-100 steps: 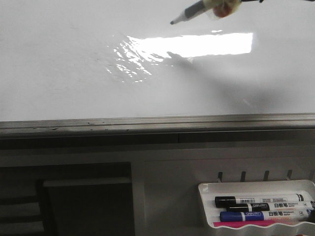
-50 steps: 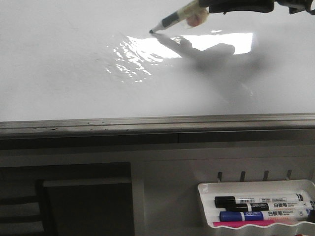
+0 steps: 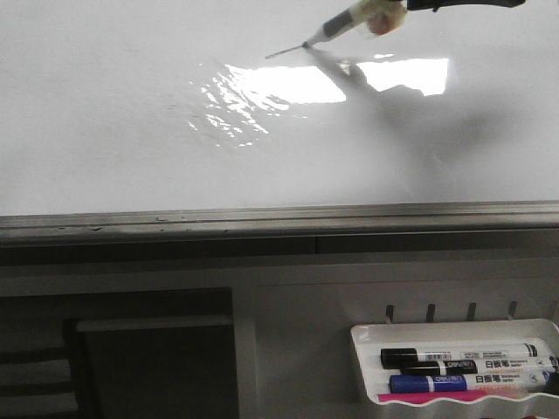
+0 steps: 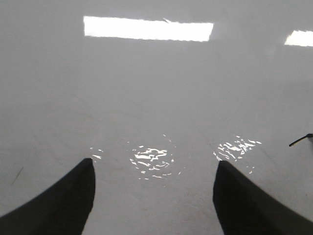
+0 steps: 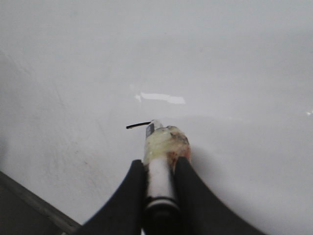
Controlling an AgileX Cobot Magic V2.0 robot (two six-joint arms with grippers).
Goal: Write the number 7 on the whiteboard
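Note:
The whiteboard [image 3: 105, 131] fills the far half of the front view, glossy with bright glare. My right gripper [image 3: 395, 12] is at its top right, shut on a marker pen [image 3: 336, 28] with a taped middle. The pen's tip rests on the board at the right end of a short thin dark slanted stroke [image 3: 286, 51], the top stroke of the number 7. In the right wrist view the gripper [image 5: 160, 164] clamps the pen [image 5: 159, 176], and the stroke [image 5: 138, 126] runs out from its tip. My left gripper [image 4: 154, 166] is open and empty over the board [image 4: 146, 88]; the stroke [image 4: 299, 141] shows there too.
A grey metal edge strip [image 3: 279, 218] runs along the board's near side. A small white tray [image 3: 362, 336] at the front right holds a black marker [image 3: 454, 356], a blue marker [image 3: 463, 382] and something pink. A dark block [image 3: 157, 367] sits at the front left.
The pen came down to the board, touched it further left, then moved right and slightly away, leaving the short dark stroke. The left gripper's earlier position is not shown.

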